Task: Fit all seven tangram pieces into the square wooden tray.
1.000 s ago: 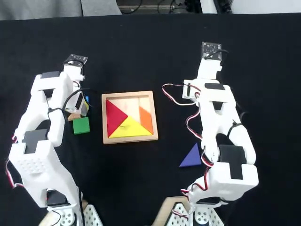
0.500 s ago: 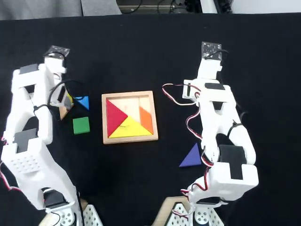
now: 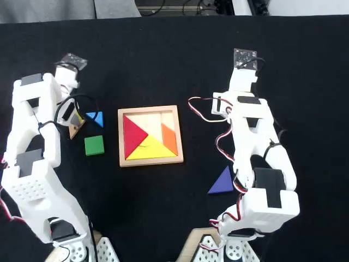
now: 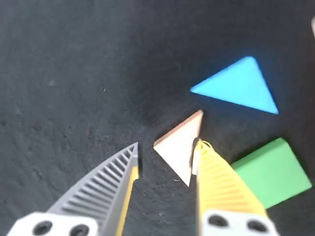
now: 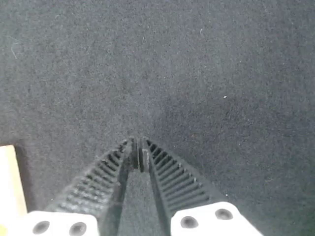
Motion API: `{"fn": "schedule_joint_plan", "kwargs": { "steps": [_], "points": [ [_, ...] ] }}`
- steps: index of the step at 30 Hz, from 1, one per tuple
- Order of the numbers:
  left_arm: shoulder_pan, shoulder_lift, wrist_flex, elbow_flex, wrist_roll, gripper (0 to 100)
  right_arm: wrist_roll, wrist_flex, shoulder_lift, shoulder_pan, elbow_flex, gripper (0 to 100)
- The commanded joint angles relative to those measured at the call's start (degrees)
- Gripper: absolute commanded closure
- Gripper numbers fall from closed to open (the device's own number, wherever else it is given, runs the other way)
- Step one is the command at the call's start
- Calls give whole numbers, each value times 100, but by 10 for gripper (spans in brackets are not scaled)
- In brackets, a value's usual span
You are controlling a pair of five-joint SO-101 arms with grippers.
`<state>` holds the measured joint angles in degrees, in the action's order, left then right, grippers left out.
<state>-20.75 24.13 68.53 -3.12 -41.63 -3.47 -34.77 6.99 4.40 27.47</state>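
Wooden, light and stiff, the pale small triangle (image 4: 179, 155) lies off the square wooden tray's (image 3: 120, 136) left side, inside the spread left gripper (image 4: 166, 145); probably thin and slippery, it wants a low pinch across its edges.

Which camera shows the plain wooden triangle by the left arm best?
The left wrist view: the wooden triangle lies close up by the left gripper's yellow finger. The high view catches a sliver of it beside the arm.
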Motion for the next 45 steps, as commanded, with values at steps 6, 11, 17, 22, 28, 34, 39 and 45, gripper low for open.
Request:
{"fn": "schedule_joint_plan", "kwargs": {
  "steps": [6, 11, 17, 22, 28, 34, 39, 45],
  "points": [
    [127, 378, 0, -312, -510, 807, 62, 105, -40, -88, -145, 984],
    [40, 976, 53, -813, -510, 807, 62, 105, -40, -88, -145, 984],
    [13, 1433, 519, -1560, -519, 807, 62, 105, -40, -97, -145, 984],
    [22, 1688, 879, -2105, -615, 812, 62, 105, -40, -97, -145, 984],
    [-13, 1916, 1231, -2369, -888, 812, 62, 105, -40, -97, -145, 984],
    [-4, 1881, 1240, -2308, -870, 831, 62, 105, -40, -97, -145, 984],
    [-13, 1873, 1398, -2360, -862, 974, 62, 105, -40, -97, -145, 984],
    [31, 1864, 1758, -2484, -862, 908, 62, 105, -40, -97, -145, 984]
  ]
}}
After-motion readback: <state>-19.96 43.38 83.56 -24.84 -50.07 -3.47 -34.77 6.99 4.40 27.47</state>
